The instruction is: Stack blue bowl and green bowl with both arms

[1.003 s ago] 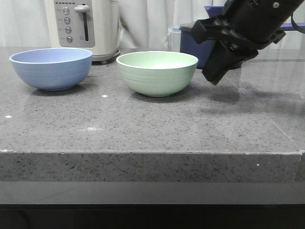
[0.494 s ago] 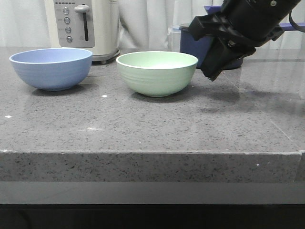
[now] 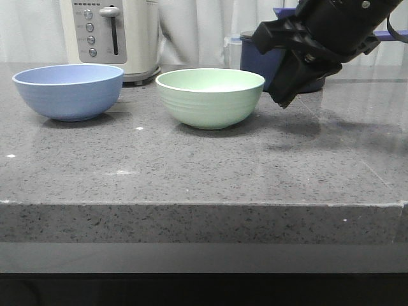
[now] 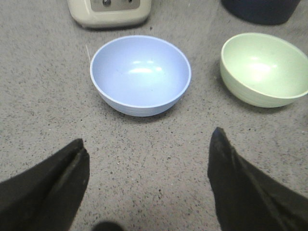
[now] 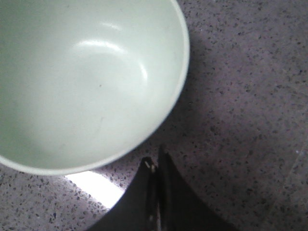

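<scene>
Front view: the right fingers (image 3: pixel 285 97) hang just beside the green bowl (image 3: pixel 210 97), off the desk (image 3: pixel 204 172); the blue bowl (image 3: pixel 69 91) stands well apart from them, beyond the green one.

Left wrist view: the left fingers (image 4: pixel 147 180) are spread wide and empty, with the blue bowl (image 4: pixel 140 74) ahead between them and the green bowl (image 4: pixel 264 68) off toward one finger's side.

Right wrist view: the right fingers (image 5: pixel 156 166) are pressed together, holding nothing, tips near the green bowl's (image 5: pixel 86 82) rim.
</scene>
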Motion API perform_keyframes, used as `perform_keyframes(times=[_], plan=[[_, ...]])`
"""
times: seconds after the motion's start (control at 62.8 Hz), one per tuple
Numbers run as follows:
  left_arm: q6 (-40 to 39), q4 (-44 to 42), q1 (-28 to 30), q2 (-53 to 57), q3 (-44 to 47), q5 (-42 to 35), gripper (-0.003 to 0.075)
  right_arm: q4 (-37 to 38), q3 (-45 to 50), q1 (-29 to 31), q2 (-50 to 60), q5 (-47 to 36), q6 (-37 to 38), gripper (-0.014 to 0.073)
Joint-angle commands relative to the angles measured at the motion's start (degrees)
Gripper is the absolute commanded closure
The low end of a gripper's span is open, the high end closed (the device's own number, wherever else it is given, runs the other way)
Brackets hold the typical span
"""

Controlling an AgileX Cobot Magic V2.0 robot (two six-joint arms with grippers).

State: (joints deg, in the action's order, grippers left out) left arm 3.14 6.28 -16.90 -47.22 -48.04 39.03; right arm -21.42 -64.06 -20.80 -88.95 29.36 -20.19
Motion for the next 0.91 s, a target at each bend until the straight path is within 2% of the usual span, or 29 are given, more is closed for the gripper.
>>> perform_keyframes(times=[0.0,0.334,0.637,0.892], plan=[[-0.4,-0.1,1.6,-6.3,-5.9,-2.6,0.0208,-1.0,-1.4,0.1,2.0,-2.7,-0.6,0.0658],[-0.4,0.1,9.2,-27.7,-21.5,2.6,0.0208,-1.0,-1.4,0.1,2.0,-2.7,-0.6,0.0658],[-0.4,3.3,9.6,-41.4,-30.9,5.2,0.0208,-1.0,-1.4,0.1,2.0,-2.7,-0.6,0.0658],[-0.4,4.3,9.6,-47.2,-32.0,3.3,0.0208,-1.0,-1.4,0.1,2.0,-2.7,-0.6,0.0658]])
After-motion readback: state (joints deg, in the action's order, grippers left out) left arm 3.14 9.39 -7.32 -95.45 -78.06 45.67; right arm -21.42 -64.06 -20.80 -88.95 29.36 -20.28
